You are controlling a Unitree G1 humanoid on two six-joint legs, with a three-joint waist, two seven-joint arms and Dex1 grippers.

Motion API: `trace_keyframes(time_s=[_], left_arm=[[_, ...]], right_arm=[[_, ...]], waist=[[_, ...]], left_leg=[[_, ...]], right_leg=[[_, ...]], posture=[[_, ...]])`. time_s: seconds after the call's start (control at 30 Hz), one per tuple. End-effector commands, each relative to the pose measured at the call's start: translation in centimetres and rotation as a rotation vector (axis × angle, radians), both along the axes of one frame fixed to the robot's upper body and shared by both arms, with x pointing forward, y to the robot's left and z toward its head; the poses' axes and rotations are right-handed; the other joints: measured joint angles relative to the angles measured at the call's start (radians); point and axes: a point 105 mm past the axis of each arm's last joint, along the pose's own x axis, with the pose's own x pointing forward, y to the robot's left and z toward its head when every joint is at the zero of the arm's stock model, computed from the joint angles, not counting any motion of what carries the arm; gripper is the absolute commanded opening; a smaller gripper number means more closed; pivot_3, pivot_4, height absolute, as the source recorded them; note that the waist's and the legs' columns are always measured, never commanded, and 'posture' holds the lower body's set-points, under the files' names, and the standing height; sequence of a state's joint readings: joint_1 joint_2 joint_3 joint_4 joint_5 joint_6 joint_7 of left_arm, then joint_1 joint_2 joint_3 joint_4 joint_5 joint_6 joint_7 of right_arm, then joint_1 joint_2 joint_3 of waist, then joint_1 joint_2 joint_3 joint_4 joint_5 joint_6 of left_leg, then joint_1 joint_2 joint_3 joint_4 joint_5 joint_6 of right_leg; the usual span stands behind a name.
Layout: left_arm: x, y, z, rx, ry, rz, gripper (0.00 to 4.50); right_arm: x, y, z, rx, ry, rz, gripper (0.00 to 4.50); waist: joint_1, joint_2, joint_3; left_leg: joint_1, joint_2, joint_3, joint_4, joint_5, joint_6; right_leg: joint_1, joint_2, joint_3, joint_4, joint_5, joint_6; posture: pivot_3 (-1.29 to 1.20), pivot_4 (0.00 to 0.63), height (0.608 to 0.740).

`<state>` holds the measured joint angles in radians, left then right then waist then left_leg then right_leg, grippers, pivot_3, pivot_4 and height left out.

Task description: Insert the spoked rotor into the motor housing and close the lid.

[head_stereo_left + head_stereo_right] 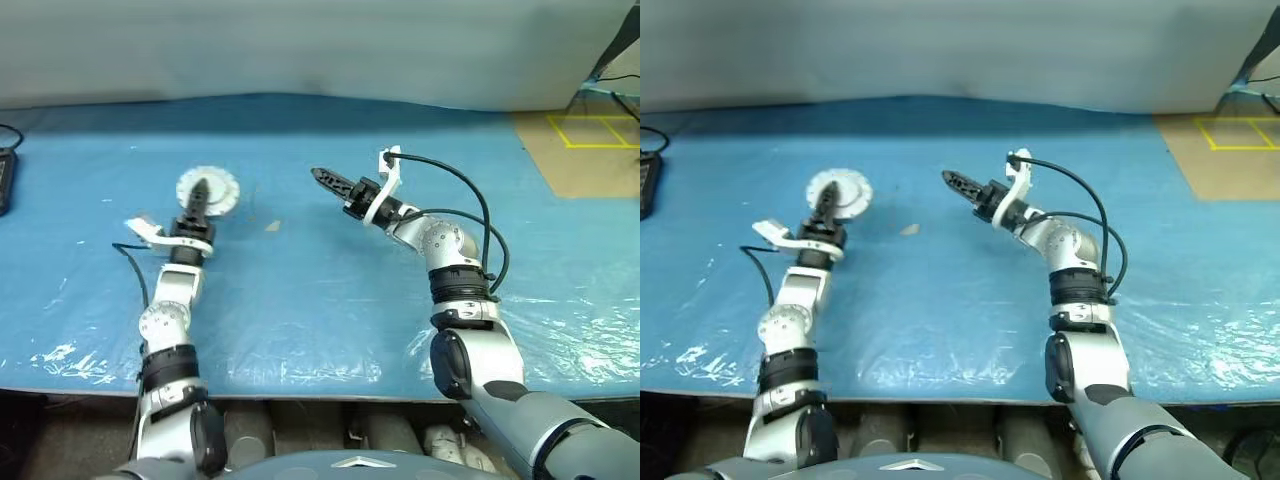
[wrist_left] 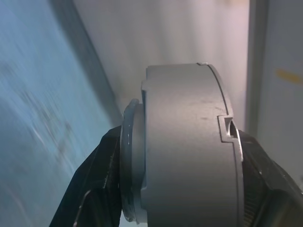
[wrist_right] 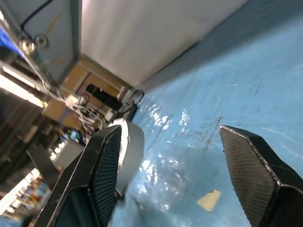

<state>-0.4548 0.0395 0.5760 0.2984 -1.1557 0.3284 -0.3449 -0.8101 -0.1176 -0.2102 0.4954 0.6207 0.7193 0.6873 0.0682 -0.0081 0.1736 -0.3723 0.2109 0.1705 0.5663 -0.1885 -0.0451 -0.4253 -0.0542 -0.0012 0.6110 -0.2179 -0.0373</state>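
On my bench (image 1: 330, 320), which is covered in blue sheeting, I count one round metal assembly, one small pale scrap, and my two grippers.

The single task piece I can make out is the motor housing (image 2: 189, 146), and my left gripper (image 1: 199, 195) is clamped on it. From my head views it shows as a pale, round, toothed-looking disc standing past my left gripper's tips, at the left-centre of the blue sheeting, towards the far edge. From my left wrist I see it edge-on: a thick grey metal drum with a smooth matt side wall, a small square notch cut into one rim, and a thinner raised ring stepping out from the opposite face. One black finger (image 2: 94, 189) presses against the ringed face and the other bears on the notched rim, so the drum sits squeezed between them. I cannot tell from this side whether the lid is seated on it, nor whether the rotor is inside.

My right gripper (image 1: 322, 176) is to the right of the housing and well apart from it, raised above the sheeting and pointing left. Its two black fingers (image 3: 102, 175) stand wide apart with nothing between them. Through the gap I see the blue sheeting and the one pale scrap (image 3: 209, 199) lying flat; the same scrap (image 1: 272, 226) lies between my two grippers in the head view.
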Motion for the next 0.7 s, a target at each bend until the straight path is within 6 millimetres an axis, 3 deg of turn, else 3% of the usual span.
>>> trace_keyframes(time_s=[0.03, 0.27, 0.57, 0.7], left_arm=[[1.5, 3.2, 1.8, 0.021, -0.008, 0.148, 2.49], [3.7, 4.8, 0.4, 0.079, 0.106, 0.219, 2.49], [4.2, 6.5, -1.6, 0.114, 0.213, 0.295, 2.49], [3.9, 7.2, -2.3, 0.181, 0.267, 0.342, 3.69]], right_arm=[[-0.4, 0.3, 0.6, -0.030, -0.084, 0.023, 3.42], [-0.7, 0.5, 0.3, -0.038, -0.096, 0.030, 3.42], [-0.8, 0.3, 0.2, -0.039, -0.095, 0.029, 3.42], [-0.9, 0.4, 0.2, -0.040, -0.094, 0.030, 3.45]], waist=[[0.001, -0.001, 0.000], [0.010, -0.002, 0.001], [0.013, -0.005, 0.002], [0.013, -0.005, 0.002]], left_leg=[[0.000, -0.001, 0.000, 0.000, 0.000, 0.000], [-0.004, -0.001, -0.005, 0.005, 0.001, 0.002], [-0.006, -0.001, -0.011, 0.011, 0.000, -0.001], [-0.006, -0.001, -0.011, 0.011, 0.000, -0.001]], right_leg=[[0.000, 0.000, 0.000, 0.001, 0.000, 0.001], [0.000, -0.001, -0.003, 0.005, 0.001, 0.001], [0.000, -0.001, -0.007, 0.011, 0.001, 0.000], [0.000, -0.002, -0.007, 0.012, 0.001, 0.000]], posture=[[0.00, 0.150, 0.740], [0.00, 0.150, 0.740], [0.00, 0.150, 0.740], [0.00, 0.150, 0.740]])
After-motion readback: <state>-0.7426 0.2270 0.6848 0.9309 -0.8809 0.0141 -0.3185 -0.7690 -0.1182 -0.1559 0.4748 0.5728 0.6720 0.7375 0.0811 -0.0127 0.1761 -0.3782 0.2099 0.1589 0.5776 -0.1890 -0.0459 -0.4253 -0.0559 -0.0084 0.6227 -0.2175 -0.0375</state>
